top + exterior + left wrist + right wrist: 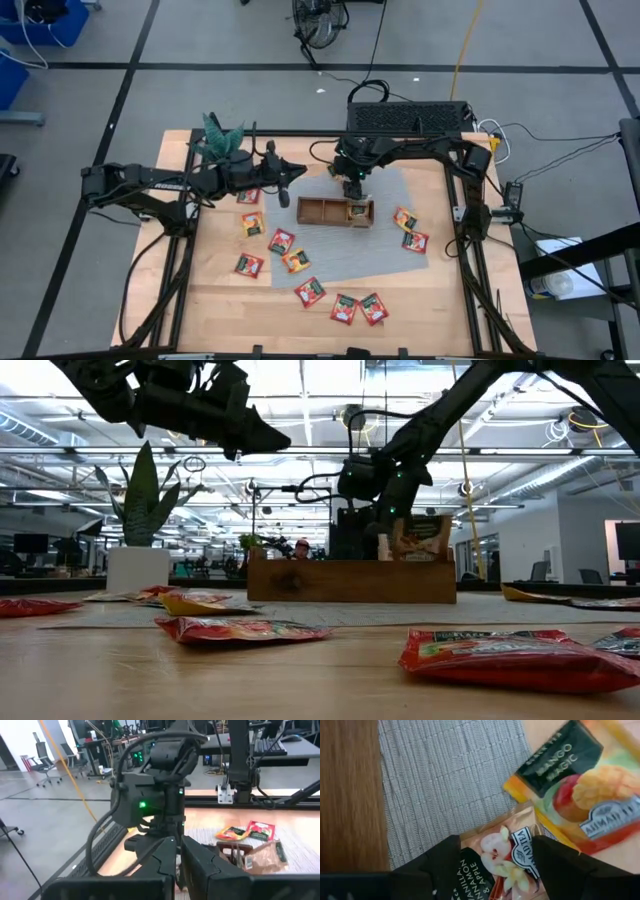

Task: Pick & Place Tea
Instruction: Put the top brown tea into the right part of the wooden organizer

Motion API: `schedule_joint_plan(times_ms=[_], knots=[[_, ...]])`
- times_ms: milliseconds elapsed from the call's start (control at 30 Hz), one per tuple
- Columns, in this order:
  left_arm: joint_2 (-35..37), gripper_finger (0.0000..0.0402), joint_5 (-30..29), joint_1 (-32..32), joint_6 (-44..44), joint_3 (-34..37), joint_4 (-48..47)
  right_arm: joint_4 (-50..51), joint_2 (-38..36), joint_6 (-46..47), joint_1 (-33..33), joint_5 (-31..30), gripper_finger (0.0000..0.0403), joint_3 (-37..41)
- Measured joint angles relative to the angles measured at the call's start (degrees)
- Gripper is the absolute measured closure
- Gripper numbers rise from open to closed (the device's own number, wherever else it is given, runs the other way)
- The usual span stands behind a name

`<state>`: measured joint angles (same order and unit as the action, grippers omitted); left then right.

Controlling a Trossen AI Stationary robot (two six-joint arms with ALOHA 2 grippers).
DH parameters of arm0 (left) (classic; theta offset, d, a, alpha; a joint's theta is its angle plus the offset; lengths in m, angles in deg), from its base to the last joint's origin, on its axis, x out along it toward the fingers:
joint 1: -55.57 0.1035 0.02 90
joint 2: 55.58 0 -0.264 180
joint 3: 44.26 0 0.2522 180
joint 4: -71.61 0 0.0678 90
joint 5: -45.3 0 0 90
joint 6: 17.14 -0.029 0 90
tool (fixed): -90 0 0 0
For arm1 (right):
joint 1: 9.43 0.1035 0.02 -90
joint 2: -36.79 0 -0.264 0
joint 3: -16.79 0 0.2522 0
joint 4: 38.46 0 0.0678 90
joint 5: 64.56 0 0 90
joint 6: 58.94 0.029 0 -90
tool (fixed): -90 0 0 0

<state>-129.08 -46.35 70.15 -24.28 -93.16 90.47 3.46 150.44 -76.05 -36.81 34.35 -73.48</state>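
Observation:
My right gripper (350, 189) hangs over the far side of the brown wooden tray (335, 212), near its right end, and is part open around a pale brown tea sachet (500, 852). The same sachet (420, 538) shows above the tray's wall (350, 581) in the low view. My left gripper (283, 191) is shut, holds nothing, and hovers above the table left of the tray. Several red and orange sachets (281, 240) lie flat on the table and the grey mat (390, 250). An orange mango sachet (580, 790) lies right of the tray. My right gripper has the pale brown sachet between its two parted fingers (445, 865), coming from above and pointing down. The sachet's lower end (495, 832) sticks out below the fingertips. The tray's wall hides its lowest edge in the low view, so I cannot tell whether it touches anything.
A potted plant (222, 138) stands at the table's far left corner. Red sachets (358, 308) lie near the table's near edge, and two more (410, 230) lie right of the tray. A black box (410, 117) sits beyond the far edge.

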Motion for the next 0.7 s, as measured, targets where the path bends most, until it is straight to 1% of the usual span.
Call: schedule_joint_plan(times_ms=[133,267,333,400,500,567,600,700], knots=[[0.0,0.0367,0.0,0.0,-0.1,0.0,-0.7,1.3,0.3,0.0,-0.3,-0.2,0.0182,-0.1],[0.0,0.0367,0.0,0.0,-0.5,0.0,-1.2,1.9,-0.1,0.7,-0.3,-0.3,0.0213,0.0],[0.0,0.0367,0.0,0.0,-0.4,0.0,-1.2,2.1,-0.1,1.1,-0.3,-0.4,0.0238,0.0],[0.0,0.0366,0.0,0.0,-0.4,0.0,-1.2,2.6,-0.1,1.2,-0.3,-0.7,0.0273,0.0],[0.0,0.0366,0.0,0.0,-0.3,0.0,-1.2,2.9,-0.2,0.9,-0.2,-2.7,0.0335,0.0],[0.0,0.0366,0.0,0.1,-0.2,0.0,-1.2,3.0,-0.2,0.5,-0.1,-2.9,0.0377,0.1],[0.0,0.0366,0.0,0.0,-0.2,0.0,-1.2,3.0,-0.2,0.2,-0.1,-3.0,0.0389,0.1],[0.0,0.0366,0.0,0.0,-0.1,0.0,-1.2,3.0,-0.2,-1.2,-0.1,-3.1,0.0397,0.1]])
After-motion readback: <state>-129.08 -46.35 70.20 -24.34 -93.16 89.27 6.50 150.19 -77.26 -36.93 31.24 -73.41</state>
